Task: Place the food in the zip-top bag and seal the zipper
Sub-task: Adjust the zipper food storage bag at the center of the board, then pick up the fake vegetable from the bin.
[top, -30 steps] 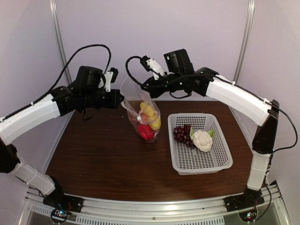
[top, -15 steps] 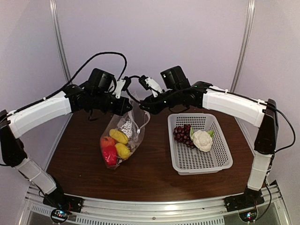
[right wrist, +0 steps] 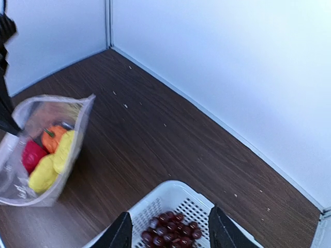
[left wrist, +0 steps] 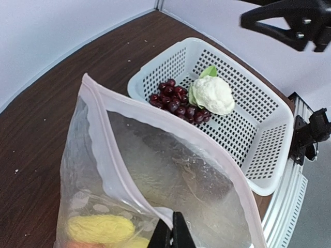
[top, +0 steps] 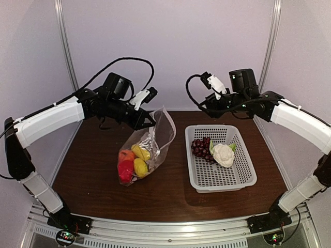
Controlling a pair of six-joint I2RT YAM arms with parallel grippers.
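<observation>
The zip-top bag (top: 155, 139) leans on the table, its bottom resting and its open mouth lifted toward the basket. My left gripper (top: 147, 122) is shut on the bag's rim at the zipper (left wrist: 124, 147), as the left wrist view (left wrist: 173, 236) shows. Inside the bag lie a red pepper (top: 125, 170), yellow pieces (top: 140, 159) and an orange fruit (right wrist: 53, 138). Dark grapes (top: 200, 146) and the white cauliflower (top: 223, 154) lie in the basket. My right gripper (top: 206, 108) hovers open and empty above the basket's far end, with the grapes (right wrist: 170, 231) below its fingers.
The white perforated basket (top: 243, 178) stands right of the bag on the brown table (top: 103, 181). Pale walls close in the back and sides (top: 170, 46). The right gripper also shows at the top right of the left wrist view (left wrist: 279, 20).
My right gripper opened, let go of the bag and swung right over the basket. My left gripper tilted the bag from hanging upright until it leans on the table.
</observation>
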